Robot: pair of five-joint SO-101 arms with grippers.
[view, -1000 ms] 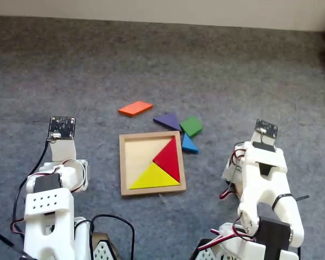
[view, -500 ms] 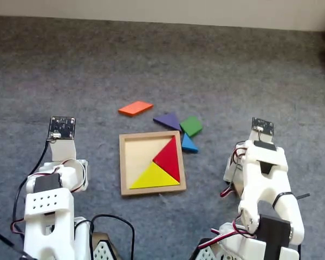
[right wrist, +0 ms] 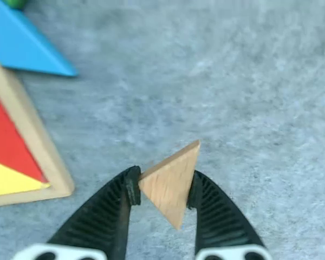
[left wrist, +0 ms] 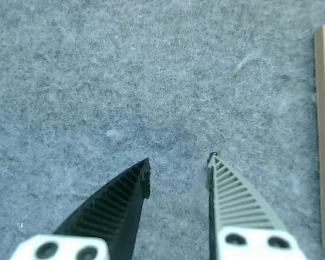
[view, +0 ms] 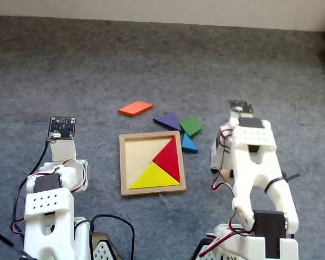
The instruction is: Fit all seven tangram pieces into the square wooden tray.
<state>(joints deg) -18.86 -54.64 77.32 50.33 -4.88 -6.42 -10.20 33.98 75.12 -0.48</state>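
Tangram pieces lay partly placed: the red triangle (view: 169,158) and the yellow triangle (view: 153,177) sat edge to edge in the right and near part of the square wooden tray (view: 122,165), whose bare floor showed on the left. Just outside the tray's far right corner lay the blue triangle (view: 188,144), touching the rim, with the green square (view: 191,125) and the purple triangle (view: 167,121) close beyond it. The orange parallelogram (view: 135,108) lay apart, farther back and to the left. A plain wooden triangle (right wrist: 170,184) was clamped between the right jaws, over the grey desk (view: 97,65) just to the right of the tray. The left jaws stood apart and empty over the desk, to the left of the tray.
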